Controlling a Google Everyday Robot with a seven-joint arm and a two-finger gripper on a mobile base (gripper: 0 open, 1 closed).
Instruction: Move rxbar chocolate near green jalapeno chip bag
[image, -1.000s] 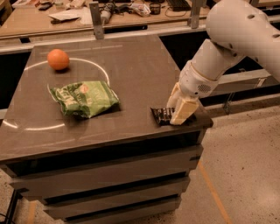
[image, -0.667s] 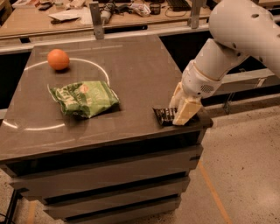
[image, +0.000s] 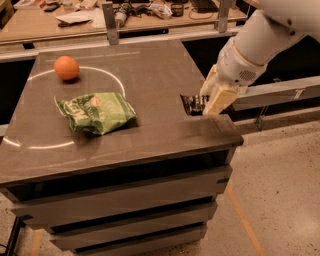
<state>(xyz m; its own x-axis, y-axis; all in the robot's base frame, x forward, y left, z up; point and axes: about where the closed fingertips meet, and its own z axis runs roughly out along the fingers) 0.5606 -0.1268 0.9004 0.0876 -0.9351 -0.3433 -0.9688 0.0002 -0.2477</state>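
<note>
The rxbar chocolate (image: 191, 104), a small dark bar with pale lettering, is held at the table's right side, a little above the top. My gripper (image: 214, 99), with cream-coloured fingers (image: 220, 100) on a white arm, is shut on the bar's right end, which it hides. The green jalapeno chip bag (image: 97, 112) lies crumpled and puffy on the left middle of the table, well to the left of the bar and gripper.
An orange (image: 66, 67) sits at the table's far left, inside a white circle line. The dark table (image: 150, 75) has drawers below its front edge. A cluttered workbench (image: 75, 20) stands behind. A grey rail (image: 280, 92) runs to the right.
My gripper has moved up and away from the table's front right edge, and the dark bar has come with it. The bag and orange have not moved.
</note>
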